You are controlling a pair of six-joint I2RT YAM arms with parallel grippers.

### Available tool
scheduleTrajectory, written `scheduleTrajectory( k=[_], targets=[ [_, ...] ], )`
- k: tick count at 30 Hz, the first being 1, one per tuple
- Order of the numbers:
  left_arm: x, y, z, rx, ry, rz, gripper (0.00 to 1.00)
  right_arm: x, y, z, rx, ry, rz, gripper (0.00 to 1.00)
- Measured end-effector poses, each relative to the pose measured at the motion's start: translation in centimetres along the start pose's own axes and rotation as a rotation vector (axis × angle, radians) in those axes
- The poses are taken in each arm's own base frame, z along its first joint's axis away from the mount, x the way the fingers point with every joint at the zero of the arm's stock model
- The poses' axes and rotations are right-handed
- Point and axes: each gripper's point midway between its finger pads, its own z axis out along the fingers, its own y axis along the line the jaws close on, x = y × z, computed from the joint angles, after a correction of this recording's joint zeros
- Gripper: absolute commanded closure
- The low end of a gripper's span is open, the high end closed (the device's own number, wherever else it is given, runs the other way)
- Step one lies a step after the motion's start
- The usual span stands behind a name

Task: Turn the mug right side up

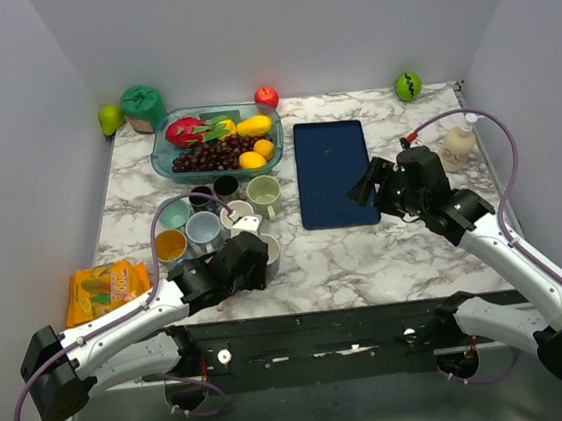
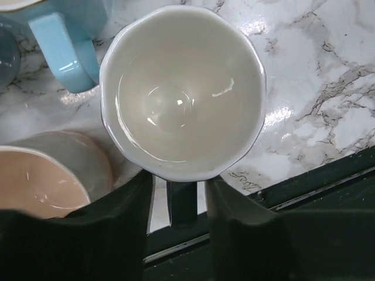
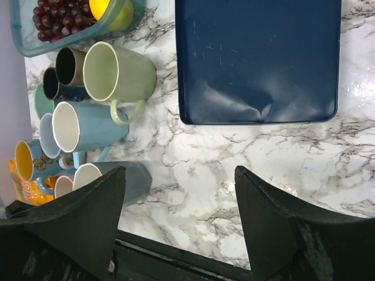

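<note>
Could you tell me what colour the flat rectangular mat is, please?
Dark navy blue flat mat; best in right wrist view.

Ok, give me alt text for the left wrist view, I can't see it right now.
A white mug stands right side up on the marble table, seen from above, its handle between the left arm's two dark fingers. A blue mug shows at upper left, a grey mug with a pale pink inside at lower left.

White shells, black joints: the left arm (image 1: 122, 328) and right arm (image 1: 517, 256) trail purple cables (image 1: 514, 151); right gripper (image 3: 179, 175) has black wedge fingers.
</note>
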Motion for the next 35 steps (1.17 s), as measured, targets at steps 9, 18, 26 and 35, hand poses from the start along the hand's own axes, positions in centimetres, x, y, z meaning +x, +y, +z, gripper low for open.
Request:
scheduleTrajectory(
  k=[9,18,26,35],
  targets=[
    [-1.2,-0.2,-1.5,0.005,-0.061,-0.064,0.01,-0.1,-0.3,-0.5,0.014,-0.01,0.004,0.15],
    [-9.6,-0.3,-10.4,0.072,-0.337,-0.223,0.01,-0.9,-0.5,-2.7,0.033,-0.04,0.013,0.02],
    [-16.6,1.6,-20.5,0.084,-0.587,-0.216,0.01,-4.4,1.2,-7.2,-0.015,-0.168,0.025,0.0],
    [-19.4,3.4,-26.1,0.057,-0.712,-0.127,0.01,-6.6,2.4,-10.0,-0.052,-0.241,0.015,0.0]
  ],
)
